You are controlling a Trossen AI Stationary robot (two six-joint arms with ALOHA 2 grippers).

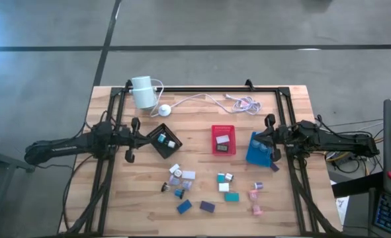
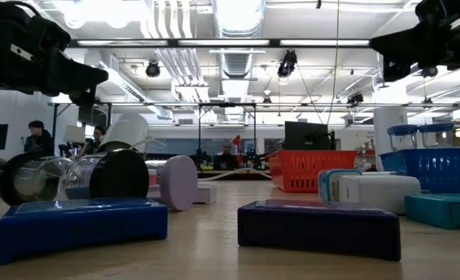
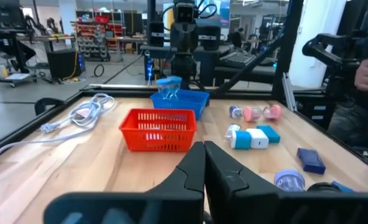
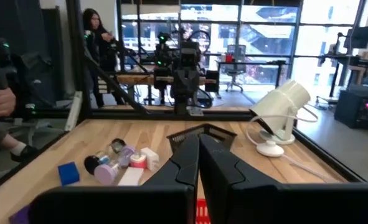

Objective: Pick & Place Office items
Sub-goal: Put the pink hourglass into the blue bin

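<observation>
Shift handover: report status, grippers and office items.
Left gripper shut, empty, by black tray. Right gripper shut, empty, at blue tray. Office items scattered on table. Nothing obstructing.

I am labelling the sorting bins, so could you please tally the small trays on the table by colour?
Black tray: 1
Red tray: 1
Blue tray: 1
Total: 3

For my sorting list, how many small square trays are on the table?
3. The black tray sits by the left claw, the red tray in the middle, the blue tray under the right claw. None seems hidden.
</observation>
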